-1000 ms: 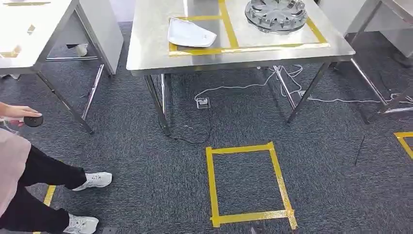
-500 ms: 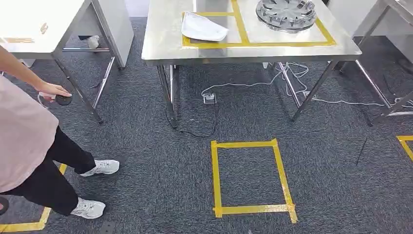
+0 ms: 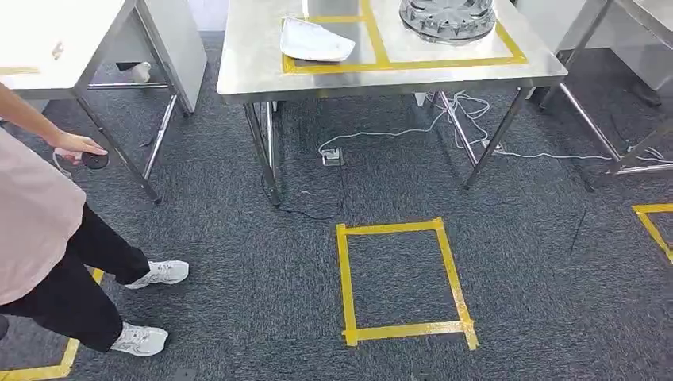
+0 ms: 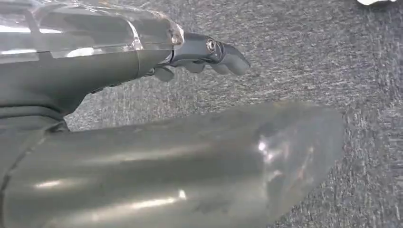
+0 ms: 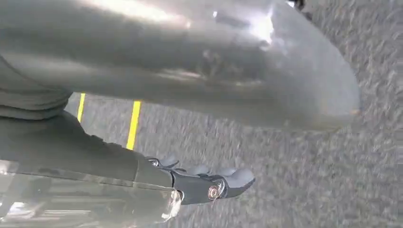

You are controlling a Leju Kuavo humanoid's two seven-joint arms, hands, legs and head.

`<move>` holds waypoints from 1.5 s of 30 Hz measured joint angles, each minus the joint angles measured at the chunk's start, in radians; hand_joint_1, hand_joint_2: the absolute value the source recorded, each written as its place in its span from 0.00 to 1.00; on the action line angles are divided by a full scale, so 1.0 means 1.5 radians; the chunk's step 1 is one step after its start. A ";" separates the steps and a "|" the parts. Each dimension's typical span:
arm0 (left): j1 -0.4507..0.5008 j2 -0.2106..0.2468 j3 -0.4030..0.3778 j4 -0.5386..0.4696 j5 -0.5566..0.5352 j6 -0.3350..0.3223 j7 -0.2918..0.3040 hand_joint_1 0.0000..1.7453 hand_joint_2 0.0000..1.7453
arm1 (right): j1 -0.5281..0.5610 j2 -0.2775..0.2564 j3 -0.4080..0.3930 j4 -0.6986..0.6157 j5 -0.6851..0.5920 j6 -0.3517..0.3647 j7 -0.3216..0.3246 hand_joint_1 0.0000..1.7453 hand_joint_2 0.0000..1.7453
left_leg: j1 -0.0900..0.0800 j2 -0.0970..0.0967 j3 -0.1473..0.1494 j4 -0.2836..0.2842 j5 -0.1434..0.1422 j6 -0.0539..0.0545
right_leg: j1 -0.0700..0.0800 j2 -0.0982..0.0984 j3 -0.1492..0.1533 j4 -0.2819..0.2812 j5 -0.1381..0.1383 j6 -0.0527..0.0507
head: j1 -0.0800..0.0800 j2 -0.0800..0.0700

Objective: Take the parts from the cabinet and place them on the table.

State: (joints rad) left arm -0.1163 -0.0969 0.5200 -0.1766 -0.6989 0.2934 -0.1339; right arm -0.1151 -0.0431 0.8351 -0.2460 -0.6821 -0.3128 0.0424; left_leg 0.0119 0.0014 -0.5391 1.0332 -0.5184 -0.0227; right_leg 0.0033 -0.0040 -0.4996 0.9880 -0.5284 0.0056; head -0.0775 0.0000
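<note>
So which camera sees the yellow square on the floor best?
The head view. It shows the whole yellow square taped on the carpet in front of the table. The right wrist view shows two short yellow strips past the right hand, which could be other tape. The left wrist view shows the left hand and grey carpet.

Dark grey speckled carpet (image 3: 238, 238), yellow tape rectangle (image 3: 405, 282) (also on silver table (image 3: 254, 71)), white shoes (image 3: 159, 272).

Steel table (image 3: 254, 75) — white part (image 3: 313, 41) and grey ring part (image 3: 446, 17) on top.
</note>
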 joint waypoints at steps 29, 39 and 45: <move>0.002 -0.007 0.000 0.005 0.000 0.001 -0.004 0.00 0.00 | 0.005 -0.007 0.001 -0.001 -0.023 0.022 -0.019 0.00 0.00 | 0.007 -0.051 -0.014 0.014 -0.002 -0.005 | -0.005 0.025 -0.018 0.011 0.011 -0.005 | 0.018 0.000; 0.006 -0.007 0.000 0.005 0.001 0.002 0.000 0.00 0.00 | 0.000 -0.006 0.001 -0.001 -0.028 0.025 -0.023 0.00 0.00 | 0.004 0.020 -0.011 -0.002 -0.008 0.025 | -0.009 0.005 -0.121 0.205 -0.083 0.030 | 0.043 0.000; 0.001 -0.010 0.000 0.005 0.001 0.002 0.002 0.00 0.00 | 0.004 -0.007 0.001 -0.001 -0.032 0.025 -0.023 0.00 0.00 | -0.004 0.060 -0.007 -0.002 -0.010 0.023 | 0.006 -0.050 -0.022 0.019 0.005 0.003 | 0.048 0.000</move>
State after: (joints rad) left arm -0.1151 -0.1114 0.5200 -0.1686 -0.6977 0.2964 -0.1308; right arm -0.1087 -0.0542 0.8370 -0.2476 -0.7302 -0.2750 0.0072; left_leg 0.0063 0.0914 -0.5503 1.0298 -0.5337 0.0124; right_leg 0.0130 -0.0789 -0.5329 1.0171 -0.5213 0.0106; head -0.0061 0.0000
